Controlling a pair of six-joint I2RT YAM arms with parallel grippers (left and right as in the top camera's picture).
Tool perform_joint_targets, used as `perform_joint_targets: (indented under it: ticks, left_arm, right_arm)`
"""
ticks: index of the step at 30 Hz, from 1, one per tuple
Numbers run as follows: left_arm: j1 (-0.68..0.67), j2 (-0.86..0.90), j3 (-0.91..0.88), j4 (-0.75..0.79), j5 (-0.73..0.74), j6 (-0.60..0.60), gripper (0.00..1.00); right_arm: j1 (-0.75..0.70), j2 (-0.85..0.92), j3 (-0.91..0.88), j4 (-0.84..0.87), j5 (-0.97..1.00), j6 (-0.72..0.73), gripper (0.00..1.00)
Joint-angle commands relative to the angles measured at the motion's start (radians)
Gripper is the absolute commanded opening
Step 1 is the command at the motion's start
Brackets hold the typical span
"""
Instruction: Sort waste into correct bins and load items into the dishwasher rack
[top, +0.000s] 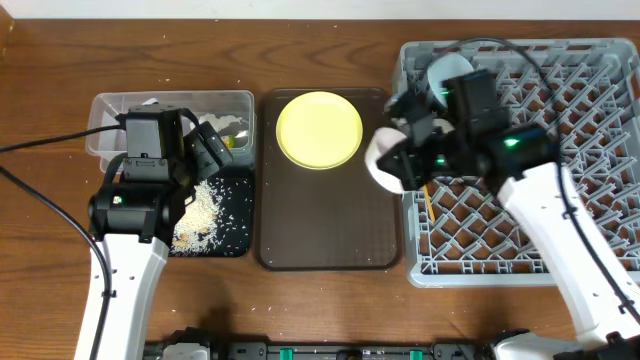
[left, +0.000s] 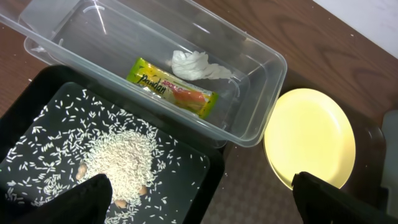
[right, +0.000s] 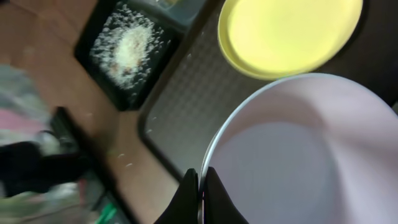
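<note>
The pinkish-white bowl (right: 298, 155) is being gripped by its rim in the closed right end effector (right: 200, 186) at the left edge of the dishwasher rack (top: 590, 110); it should be lowered tilted, well inside. The left end effector (left: 205, 208) is being held open, empty

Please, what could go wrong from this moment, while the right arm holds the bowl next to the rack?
1. The right gripper pinches the pale bowl only by its thin rim, so the bowl may swing or slip out.
2. The bowl hangs close beside the dishwasher rack. On the way in, it may strike the rack's wall or its upright pegs.
3. If it drops, it could land on the brown tray, perhaps hitting the yellow plate.
</note>
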Motion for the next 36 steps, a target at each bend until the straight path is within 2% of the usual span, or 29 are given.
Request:
perform_joint_targets:
  ticks: [1,9,13,18,23,28,32,36]
  left_arm:
    - [0.004,-0.004,0.013,0.000,-0.005,0.006,0.95]
    - [0.004,-0.004,0.013,0.000,-0.005,0.006,0.95]
    - [0.004,-0.004,0.013,0.000,-0.005,0.006,0.95]
    - [0.004,-0.004,0.013,0.000,-0.005,0.006,0.95]
    - [0.004,-0.004,0.013,0.000,-0.005,0.006,0.96]
    - [0.004,-0.004,0.013,0.000,-0.005,0.006,0.95]
    - [0.004,-0.004,0.013,0.000,-0.005,0.006,0.95]
    - [0.004,-0.004,0.013,0.000,-0.005,0.006,0.95]
  right_arm:
    - [-0.074,-0.019,0.005,-0.039,-0.200,-0.035,0.01]
    - [-0.249,-0.019,-0.032,-0.066,-0.492,-0.035,0.01]
    - [-0.351,-0.019,-0.067,-0.091,-0.568,-0.036,0.01]
    - [-0.481,-0.019,-0.185,-0.076,-0.672,-0.059,0.01]
    - [-0.600,-0.019,-0.352,0.006,-0.919,-0.138,0.01]
    - [-0.681,-0.019,-0.456,0.076,-0.932,-0.142,0.01]
    - [-0.692,-0.019,-0.468,0.096,-0.932,-0.141,0.01]
    - [-0.692,-0.019,-0.468,0.163,-0.931,-0.061,0.01]
